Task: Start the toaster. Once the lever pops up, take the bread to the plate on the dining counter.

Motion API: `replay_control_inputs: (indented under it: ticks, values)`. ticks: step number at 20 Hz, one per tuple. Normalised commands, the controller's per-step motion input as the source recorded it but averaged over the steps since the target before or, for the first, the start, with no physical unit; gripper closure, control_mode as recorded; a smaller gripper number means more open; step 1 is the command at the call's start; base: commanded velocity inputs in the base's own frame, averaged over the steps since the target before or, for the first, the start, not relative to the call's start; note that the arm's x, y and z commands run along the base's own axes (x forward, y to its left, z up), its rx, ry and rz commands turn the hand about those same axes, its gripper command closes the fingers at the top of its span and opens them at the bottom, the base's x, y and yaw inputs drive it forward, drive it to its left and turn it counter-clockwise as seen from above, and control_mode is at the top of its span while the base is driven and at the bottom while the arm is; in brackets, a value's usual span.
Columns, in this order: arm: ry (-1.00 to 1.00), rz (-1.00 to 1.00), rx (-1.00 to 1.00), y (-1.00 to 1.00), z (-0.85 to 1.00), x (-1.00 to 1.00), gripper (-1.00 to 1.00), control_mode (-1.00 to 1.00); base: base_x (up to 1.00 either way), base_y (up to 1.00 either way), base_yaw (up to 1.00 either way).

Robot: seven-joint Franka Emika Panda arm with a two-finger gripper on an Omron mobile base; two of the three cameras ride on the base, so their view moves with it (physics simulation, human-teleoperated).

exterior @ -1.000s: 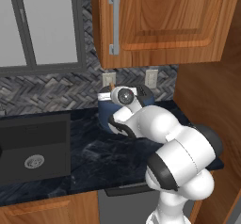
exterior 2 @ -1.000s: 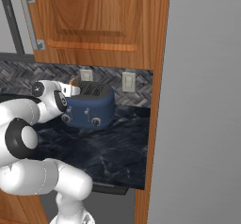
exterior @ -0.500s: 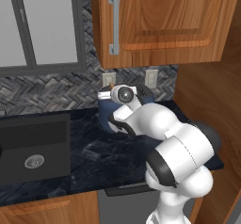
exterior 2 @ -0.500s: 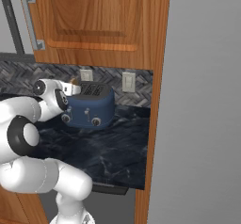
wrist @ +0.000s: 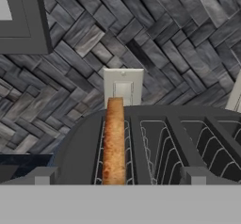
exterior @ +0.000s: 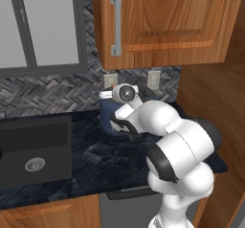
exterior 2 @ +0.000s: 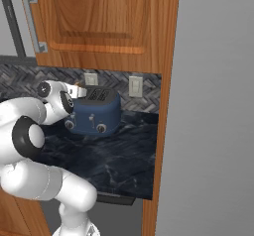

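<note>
The dark-blue toaster (exterior 2: 95,114) stands on the black worktop against the wall, and my arm partly covers the toaster (exterior: 108,121) in the left base view. In the hand view its black top (wrist: 155,143) lies close below, with the golden-brown bread (wrist: 114,143) upright in the leftmost slot, its upper edge sticking out. My gripper (wrist: 117,178) is open just above the toaster's top, its fingertips (wrist: 41,175) wide apart on either side of the bread. The gripper (exterior 2: 81,91) hovers at the toaster's left top edge. The plate and the dining counter are out of view.
Two white outlets (exterior 2: 135,86) sit on the herringbone backsplash behind the toaster. A wooden wall cabinet (exterior: 162,21) hangs overhead. A black sink (exterior: 34,148) lies left on the worktop (exterior: 105,165). A grey tall panel (exterior 2: 213,111) closes the right side.
My hand has edged slightly further over the toaster's top. Toaster and bread have not moved.
</note>
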Motion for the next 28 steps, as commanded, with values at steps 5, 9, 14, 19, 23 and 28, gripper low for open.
replay_control_inputs:
  ticks: [5,9,14,19,23,28]
  values:
    - [0.00,0.00,0.00,0.00,0.00,0.05,-1.00,-1.00,0.00,0.00,0.00]
    - [0.01,0.00,0.00,0.00,-0.04,0.00,-1.00,-1.00,0.00,0.00,0.00]
    - [0.04,0.00,0.00,0.00,-0.05,0.00,-1.00,-1.00,0.00,0.00,0.00]
    - [0.04,0.00,0.00,0.00,-0.03,0.00,-1.00,-1.00,0.00,0.00,0.00]
    - [0.02,0.00,0.00,0.00,0.00,0.00,-1.00,-1.00,0.00,0.00,0.00]
    - [0.02,0.00,0.00,0.00,0.00,0.00,-1.00,-1.00,0.00,0.00,0.00]
